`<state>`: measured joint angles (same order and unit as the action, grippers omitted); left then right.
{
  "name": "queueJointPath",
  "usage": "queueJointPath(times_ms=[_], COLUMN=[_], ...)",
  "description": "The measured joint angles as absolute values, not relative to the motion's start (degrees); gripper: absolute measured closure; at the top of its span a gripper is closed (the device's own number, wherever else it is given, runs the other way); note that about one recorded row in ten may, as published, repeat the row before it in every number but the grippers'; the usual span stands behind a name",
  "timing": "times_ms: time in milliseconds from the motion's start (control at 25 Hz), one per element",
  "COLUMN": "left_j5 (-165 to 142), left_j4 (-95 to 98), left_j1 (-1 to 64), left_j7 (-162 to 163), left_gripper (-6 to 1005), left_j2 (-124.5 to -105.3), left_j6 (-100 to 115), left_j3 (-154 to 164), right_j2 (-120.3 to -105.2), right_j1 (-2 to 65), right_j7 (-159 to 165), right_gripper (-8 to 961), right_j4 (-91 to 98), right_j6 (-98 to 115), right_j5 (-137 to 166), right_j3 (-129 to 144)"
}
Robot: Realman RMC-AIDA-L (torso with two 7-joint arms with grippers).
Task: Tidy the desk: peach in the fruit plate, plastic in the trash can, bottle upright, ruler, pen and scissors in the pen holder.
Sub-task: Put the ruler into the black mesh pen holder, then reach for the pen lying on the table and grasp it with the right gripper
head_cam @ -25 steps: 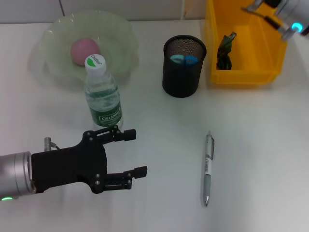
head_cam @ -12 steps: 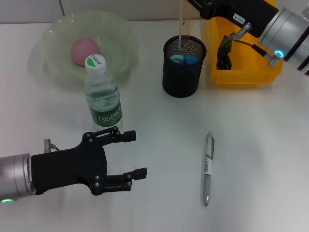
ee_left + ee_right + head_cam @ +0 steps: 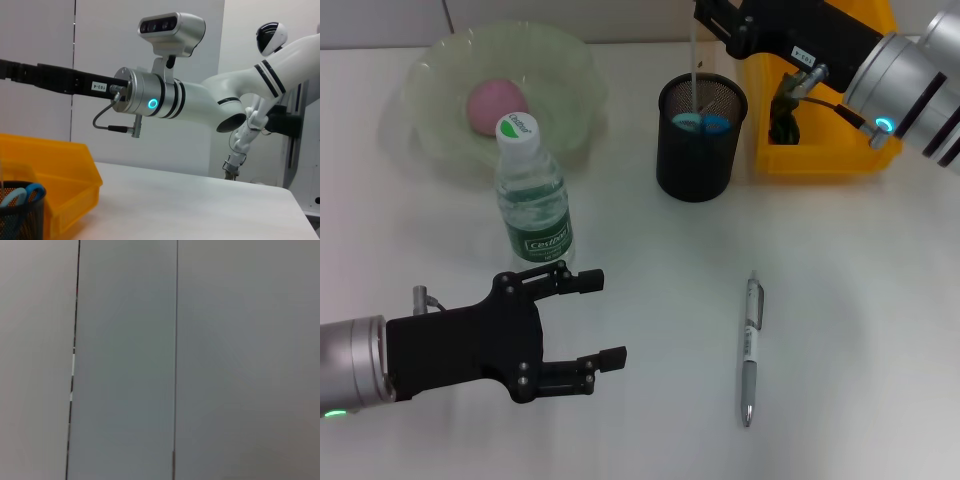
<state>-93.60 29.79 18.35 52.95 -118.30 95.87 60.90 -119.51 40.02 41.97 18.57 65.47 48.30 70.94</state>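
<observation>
My right gripper [image 3: 708, 22] hangs over the black mesh pen holder [image 3: 700, 160], shut on the clear ruler [image 3: 692, 70]. The ruler stands upright with its lower end inside the cup. Blue scissors [image 3: 703, 123] handles show in the pen holder [image 3: 20, 217]. The peach [image 3: 497, 103] lies in the pale green fruit plate [image 3: 435, 70]. Just in front of the plate, the bottle [image 3: 533, 200] stands upright. The silver pen [image 3: 751, 350] lies on the desk [image 3: 860, 300]. Dark plastic [image 3: 787, 105] sits in the yellow trash can [image 3: 840, 110]. My left gripper [image 3: 587, 320] rests open in front of the bottle.
The right arm [image 3: 165, 97] reaches across above the trash can [image 3: 60, 180] in the left wrist view. The right wrist view shows only a grey wall. Bare tabletop spreads around the pen.
My right arm has lowered over the pen holder, bringing the ruler down into it. The left arm has not moved.
</observation>
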Motion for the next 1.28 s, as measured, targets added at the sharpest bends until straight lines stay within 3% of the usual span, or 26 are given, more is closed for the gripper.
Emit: queueJointPath(times_ms=[680, 840, 960, 1000, 1040, 1200, 1280], left_j5=[-93.6, -93.6, -93.6, -93.6, -93.6, -93.6, -93.6], left_j4=[30.0, 30.1, 30.2, 30.2, 30.2, 30.0, 30.0], left_j1=[18.2, 18.1, 18.0, 17.9, 17.9, 18.0, 18.1], left_j7=[53.0, 53.1, 53.2, 53.2, 53.2, 53.3, 53.3], left_gripper=[184, 184, 184, 184, 184, 184, 184], left_j2=[-118.3, -118.29, -118.3, -118.3, -118.3, -118.22, -118.21], left_j6=[95.9, 96.0, 96.1, 96.1, 96.1, 96.1, 96.1], left_j3=[60.9, 60.9, 60.9, 60.9, 60.9, 60.9, 60.9], right_j2=[-119.61, -119.43, -119.3, -119.29, -119.29, -119.62, -119.6], right_j1=[37.6, 34.2, 28.7, 24.0, 24.0, 18.2, 18.6], right_j7=[38.7, 43.9, 53.0, 64.2, 64.2, 104.2, 111.3], right_gripper=[460, 380, 362, 362, 363, 364, 364], right_j4=[18.8, 24.0, 34.1, 46.1, 46.1, 77.7, 81.6], right_j6=[66.2, 67.6, 69.5, 69.1, 69.1, 67.9, 69.8], right_j5=[48.3, 49.3, 52.9, 59.2, 59.2, 91.4, 98.2], right_j3=[70.4, 70.8, 71.0, 71.3, 71.3, 70.8, 70.7])
